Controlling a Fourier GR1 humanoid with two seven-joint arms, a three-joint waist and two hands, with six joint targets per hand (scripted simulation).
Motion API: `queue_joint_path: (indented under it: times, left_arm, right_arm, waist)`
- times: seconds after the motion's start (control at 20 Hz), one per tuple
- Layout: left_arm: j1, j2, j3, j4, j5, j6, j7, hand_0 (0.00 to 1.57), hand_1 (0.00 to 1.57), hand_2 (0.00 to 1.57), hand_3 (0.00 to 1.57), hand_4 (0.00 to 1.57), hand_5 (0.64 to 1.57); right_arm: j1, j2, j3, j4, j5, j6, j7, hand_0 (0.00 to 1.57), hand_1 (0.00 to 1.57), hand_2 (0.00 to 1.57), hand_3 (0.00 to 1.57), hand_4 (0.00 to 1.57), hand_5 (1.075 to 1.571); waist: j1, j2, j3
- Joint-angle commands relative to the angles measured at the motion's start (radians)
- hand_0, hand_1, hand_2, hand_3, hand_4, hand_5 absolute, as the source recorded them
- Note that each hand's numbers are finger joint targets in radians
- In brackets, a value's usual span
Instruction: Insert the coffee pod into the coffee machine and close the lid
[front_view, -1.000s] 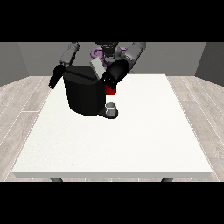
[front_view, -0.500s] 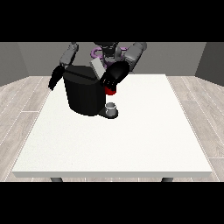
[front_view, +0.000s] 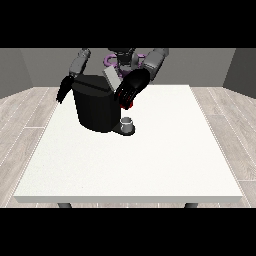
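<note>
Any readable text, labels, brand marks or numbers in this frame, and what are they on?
None. The coffee machine, the white table and the grey thing at the machine's base carry no legible text, number or sign. Neither robot hand shows any marking.
</note>
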Motion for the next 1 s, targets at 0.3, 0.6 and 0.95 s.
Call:
queue_joint_path:
  times: [0.3, 0.6, 0.95]
  left_arm:
    - [0.07, -0.005, -0.002, 0.033, -0.004, -0.028, -0.021, 0.0, 0.0, 0.22, 0.15, 0.0, 1.571]
    - [0.222, -0.113, -0.005, 0.031, 0.022, -0.024, 0.015, 0.0, 0.0, 0.0, 0.0, 0.0, 1.571]
    - [0.374, -0.323, 0.206, 0.01, 0.311, -0.021, -0.061, 0.0, 0.0, 0.0, 0.0, 0.37, 1.571]
  right_arm:
    - [0.08, 0.025, 0.008, 0.004, -0.011, 0.001, 0.003, 0.0, 0.0, 0.0, 0.0, 0.0, 1.571]
    - [0.176, -0.016, -0.003, 0.022, -0.034, 0.064, 0.015, 0.0, 0.0, 0.0, 0.0, 0.0, 1.571]
    - [0.289, 0.008, -0.037, 0.056, -0.06, 0.035, -0.043, 0.0, 0.0, 0.0, 0.0, 0.0, 1.571]
  waist:
    - [0.051, -0.11, -0.0026]
    - [0.109, -0.267, -0.003]
    - [0.234, -0.435, -0.0058]
